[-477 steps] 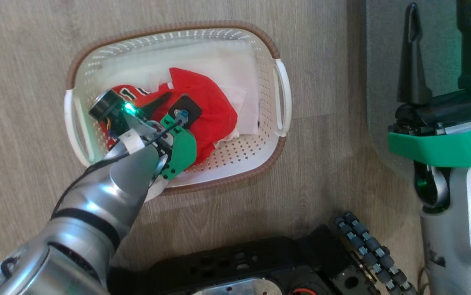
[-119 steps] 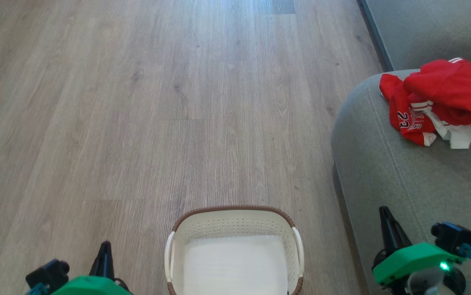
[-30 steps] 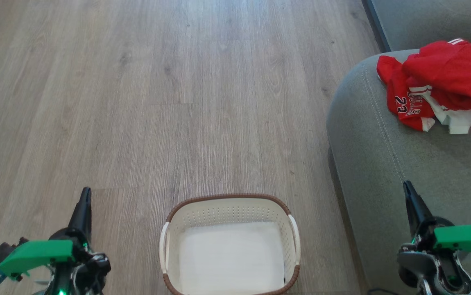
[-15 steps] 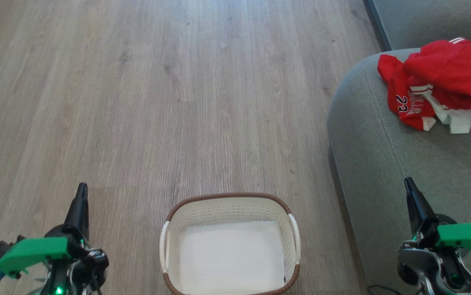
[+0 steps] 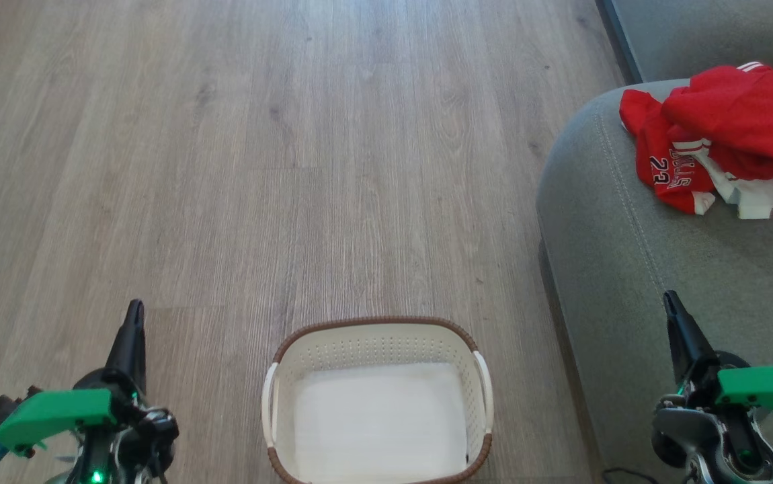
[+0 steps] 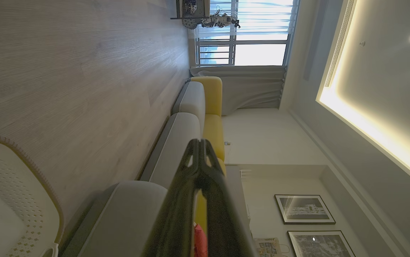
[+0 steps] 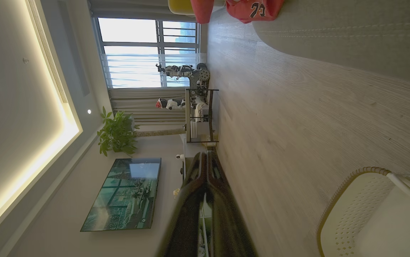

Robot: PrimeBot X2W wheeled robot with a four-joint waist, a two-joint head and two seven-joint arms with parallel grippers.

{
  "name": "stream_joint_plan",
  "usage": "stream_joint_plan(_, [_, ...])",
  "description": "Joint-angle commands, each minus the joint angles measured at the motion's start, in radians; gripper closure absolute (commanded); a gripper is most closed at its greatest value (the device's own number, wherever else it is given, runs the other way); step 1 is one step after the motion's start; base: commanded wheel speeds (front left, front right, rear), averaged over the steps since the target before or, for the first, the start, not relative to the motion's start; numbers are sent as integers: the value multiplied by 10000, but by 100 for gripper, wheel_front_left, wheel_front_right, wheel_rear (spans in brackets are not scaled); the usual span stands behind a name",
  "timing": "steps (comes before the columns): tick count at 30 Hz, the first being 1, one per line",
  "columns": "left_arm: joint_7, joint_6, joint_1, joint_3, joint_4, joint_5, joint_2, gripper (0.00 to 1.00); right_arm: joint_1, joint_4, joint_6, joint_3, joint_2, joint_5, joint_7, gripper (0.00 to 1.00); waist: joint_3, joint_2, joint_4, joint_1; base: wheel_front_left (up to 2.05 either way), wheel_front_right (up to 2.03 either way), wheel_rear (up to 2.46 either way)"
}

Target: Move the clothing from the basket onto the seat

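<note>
Clothing [image 5: 722,134] at the close of the transfer, read from largest element to smallest. Wood-grain floor [image 5: 292,168] spans the head view from 7 to 12 o'clock. Seat [image 5: 628,269], grey-green with a stitched seam round its rounded corner, takes the 1-to-5 o'clock side. Basket [image 5: 376,324] stands on the floor at 6 o'clock, near the seat's edge but apart from it; its white liner [image 5: 380,417] shows bare, with no red cloth inside. The clothing lies bunched on the seat at 2 o'clock of the frame, its long axis running roughly 9 to 3 o'clock, the "23" panel at its 8 o'clock end. From the right gripper [image 5: 673,310] you find the heap at about 1 o'clock, across bare cushion with nothing between. From the left gripper [image 5: 134,319] it sits near 2:30, well apart, with open floor and the seat's corner in the path. Your right arm is therefore the nearer one. Both grippers have their fingers pressed tip to tip, as each wrist view confirms, and clasp nothing. Judged from this layout, the task looks complete; any further move would be a tidying reach by the right arm.
</note>
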Motion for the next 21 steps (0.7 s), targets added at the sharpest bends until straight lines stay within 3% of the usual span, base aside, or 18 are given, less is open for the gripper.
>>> stream_joint_plan(1, [66, -65, -496, 361, -272, -24, 50, 100, -514, -383, -2, 163, -33, 59, 57, 100, 0, 0, 0, 0, 0, 0, 0])
stream_joint_plan(21, [72, -65, -496, 368, -273, -19, 46, 100, -514, -383, -2, 164, -33, 59, 57, 100, 0, 0, 0, 0, 0, 0, 0])
